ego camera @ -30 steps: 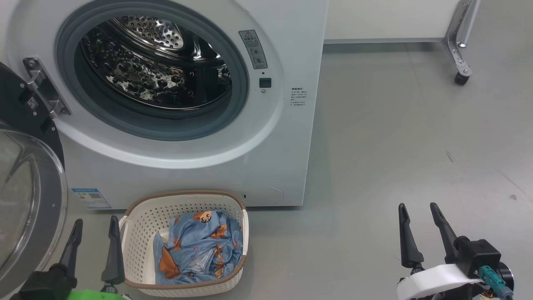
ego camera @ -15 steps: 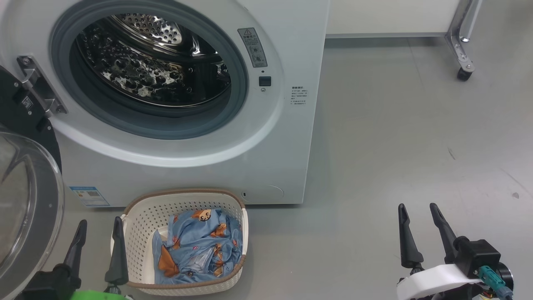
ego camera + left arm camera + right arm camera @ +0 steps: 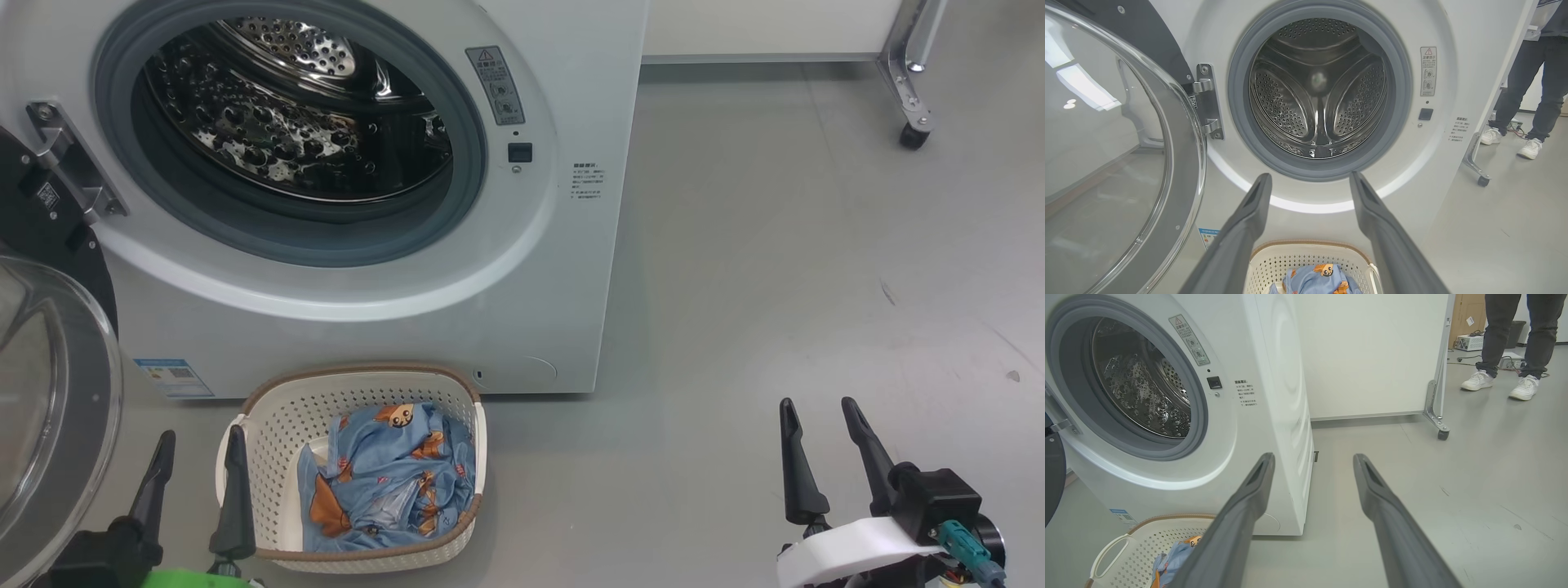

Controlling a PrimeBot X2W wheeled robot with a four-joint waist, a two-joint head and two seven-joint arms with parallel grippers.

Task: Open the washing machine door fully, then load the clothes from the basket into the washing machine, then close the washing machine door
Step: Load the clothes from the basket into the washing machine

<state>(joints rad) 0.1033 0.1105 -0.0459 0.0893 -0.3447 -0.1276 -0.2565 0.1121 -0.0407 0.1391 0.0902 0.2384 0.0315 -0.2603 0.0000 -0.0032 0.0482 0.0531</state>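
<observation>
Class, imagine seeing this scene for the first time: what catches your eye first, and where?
The gaping steel drum of the white washing machine dominates the upper left of the head view, with the washing machine door swung wide at the far left. On the floor in front sits the basket holding the blue clothes with orange-brown figures. A person's legs stand behind, at the right wrist view's upper right.

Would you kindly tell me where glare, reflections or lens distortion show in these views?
Head view: bright glints speckle the steel drum. Left wrist view: the glass of the washing machine door mirrors bright light patches. Right wrist view: the wide lens makes the fingers loom large and slightly soft.
</observation>
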